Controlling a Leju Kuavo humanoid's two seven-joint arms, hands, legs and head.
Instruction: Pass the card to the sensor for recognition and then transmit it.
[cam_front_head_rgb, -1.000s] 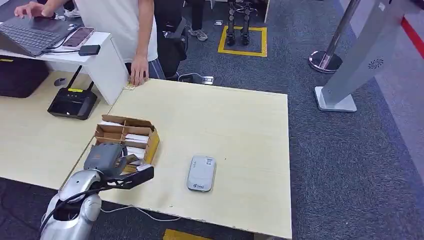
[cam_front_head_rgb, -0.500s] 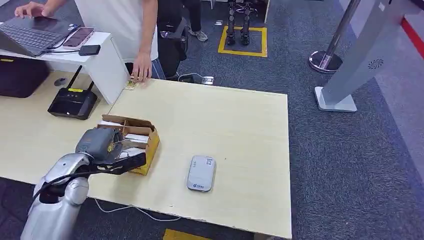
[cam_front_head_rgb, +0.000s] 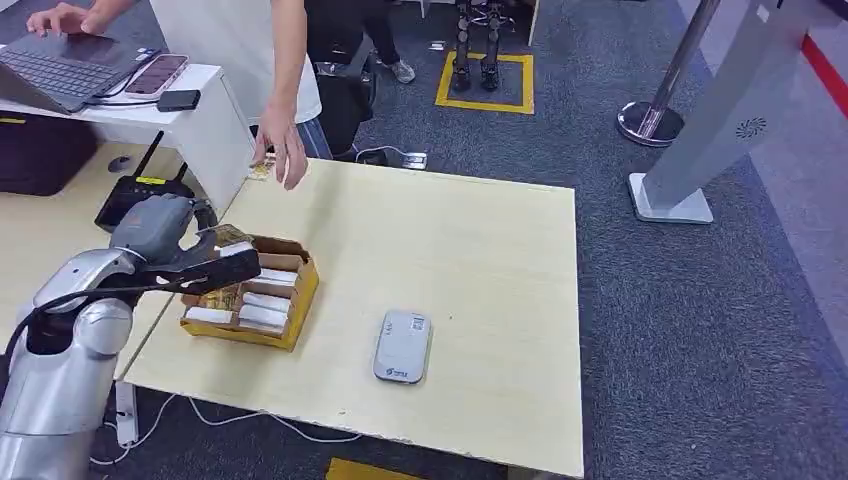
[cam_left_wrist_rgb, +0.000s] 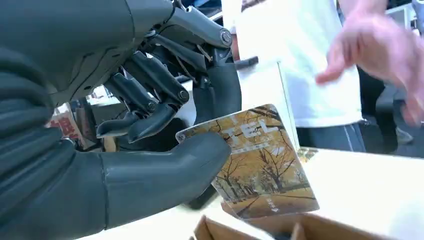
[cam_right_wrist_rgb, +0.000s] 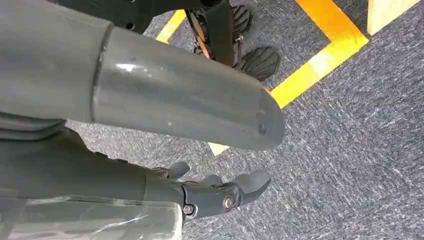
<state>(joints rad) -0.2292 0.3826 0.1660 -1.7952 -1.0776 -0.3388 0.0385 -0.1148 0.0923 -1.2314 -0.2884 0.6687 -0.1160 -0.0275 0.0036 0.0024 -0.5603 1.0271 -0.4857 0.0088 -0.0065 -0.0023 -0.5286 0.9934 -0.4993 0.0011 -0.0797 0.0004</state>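
The left robot hand (cam_left_wrist_rgb: 150, 150) pinched the card (cam_left_wrist_rgb: 260, 160) above the cardboard box (cam_front_head_rgb: 255, 290); the sensor (cam_front_head_rgb: 402, 346), to its right on the tabletop (cam_front_head_rgb: 450, 240), awaited scanning and handover.

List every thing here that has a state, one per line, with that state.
left hand: pinches the card, raised above the box.
card: held by the thumb, off the table, picture side showing.
cardboard box: open, white cards lying inside.
sensor: flat on the table, nothing on it.
right hand: hangs over the carpet, holds nothing, fingers apart.
laptop: open, a person's hand on it.
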